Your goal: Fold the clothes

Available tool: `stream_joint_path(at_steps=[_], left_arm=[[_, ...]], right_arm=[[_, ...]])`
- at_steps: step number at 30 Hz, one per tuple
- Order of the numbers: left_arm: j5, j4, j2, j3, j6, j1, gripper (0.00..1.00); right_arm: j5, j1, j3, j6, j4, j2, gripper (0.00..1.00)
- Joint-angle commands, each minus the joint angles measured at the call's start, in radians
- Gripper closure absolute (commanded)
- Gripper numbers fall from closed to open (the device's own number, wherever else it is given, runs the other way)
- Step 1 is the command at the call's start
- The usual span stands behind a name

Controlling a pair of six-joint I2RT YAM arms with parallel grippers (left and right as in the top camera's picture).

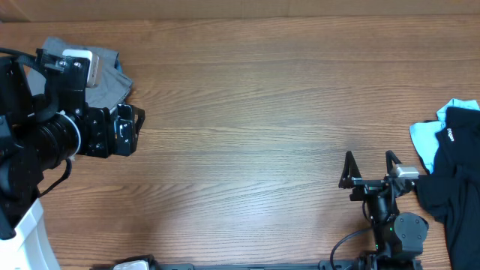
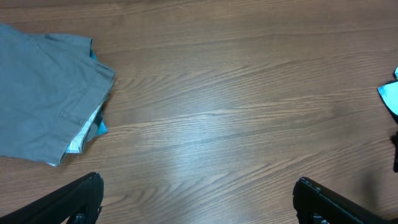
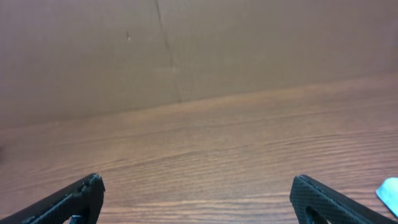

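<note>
Overhead view: the grey shorts (image 1: 111, 81) lie upper left of frame, partly hidden under the left arm. In the left wrist view they fill the left edge of frame, flat on the table (image 1: 247, 112) w/ layers stacked and a bit of pale striped lining showing at their lower right corner.

Handling, by the look of it: light, soft, floppy fabric w/ no stiffness. They'd likely sag and drape if lifted at one pt, and prob. won't slide much on the wood. Best hold is prob. a pinch on a thick seam, i.e. hem or waistband corners.

The left gripper (image 1: 137, 129) is spread wide & empty, just right of the shorts, not touching. The right gripper (image 1: 368, 161) is also wide & empty at lower right of frame, well apart from the shorts, near the black garment (image 1: 457, 180) and light-blue garment (image 1: 427, 139).
</note>
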Motion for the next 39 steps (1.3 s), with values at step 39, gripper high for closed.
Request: stream_joint_path(at_steps=[39], left_arm=[[0.050, 0.750, -0.354, -0.602, 0.014, -0.031, 0.00]], right_arm=[[-0.012, -0.003, -0.025, 0.003, 0.043, -0.012, 0.00]])
